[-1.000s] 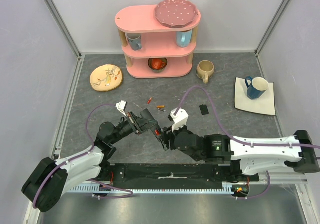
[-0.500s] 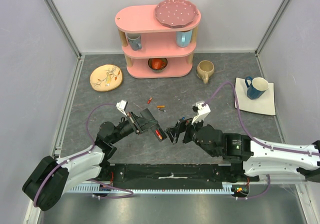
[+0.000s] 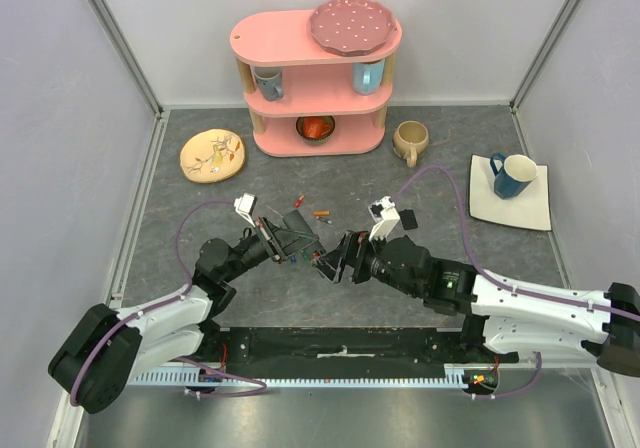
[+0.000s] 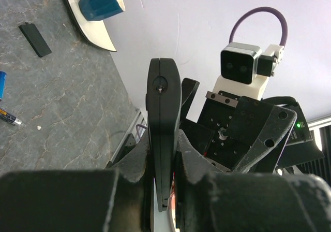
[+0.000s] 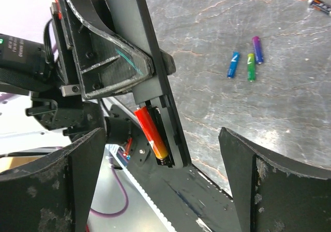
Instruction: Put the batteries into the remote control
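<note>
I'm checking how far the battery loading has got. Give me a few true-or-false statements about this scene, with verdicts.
1. The left gripper clamps the remote control. True.
2. The right gripper is shut on a battery. False: its jaws stand open and empty.
3. A red-orange battery sits in the remote control's recess. True.
4. The dark blue mug lies on its side. False: it stands upright on the white square plate.

Even, bright, diffuse light fills the top view; the pink shelf casts only a faint soft shadow on the grey tabletop. In the wrist views the near left gripper fingers and right gripper fingers blur softly; the wall glares pale.
</note>
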